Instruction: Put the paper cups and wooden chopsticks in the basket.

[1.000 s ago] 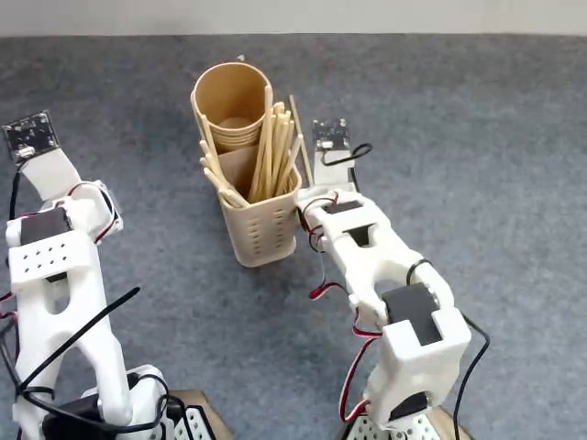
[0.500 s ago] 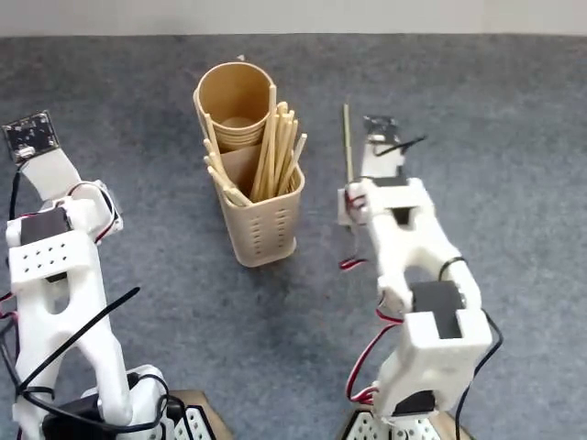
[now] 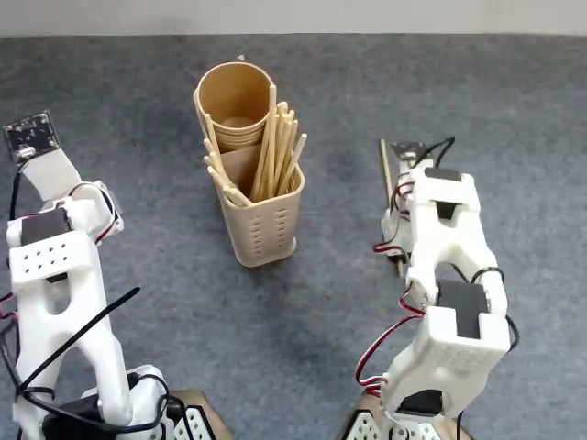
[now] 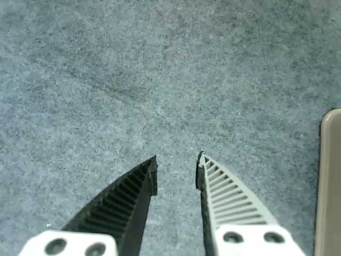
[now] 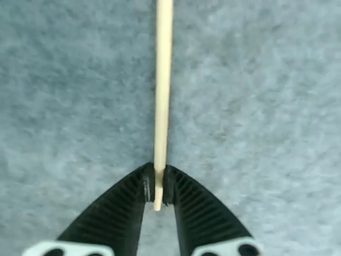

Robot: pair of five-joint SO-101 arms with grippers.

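Swung rightward, now well apart from basket, carrying one chopstick.
Clamps its end tight in right fingers, likely for upright insertion beside paper cups; holds left fingers part-open, empty, above worktop.

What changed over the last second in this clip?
The right tool, shut on a chopstick, swung from beside the basket out to the right, away from it, carrying the chopstick along. The left arm and the basket with its contents stayed put.
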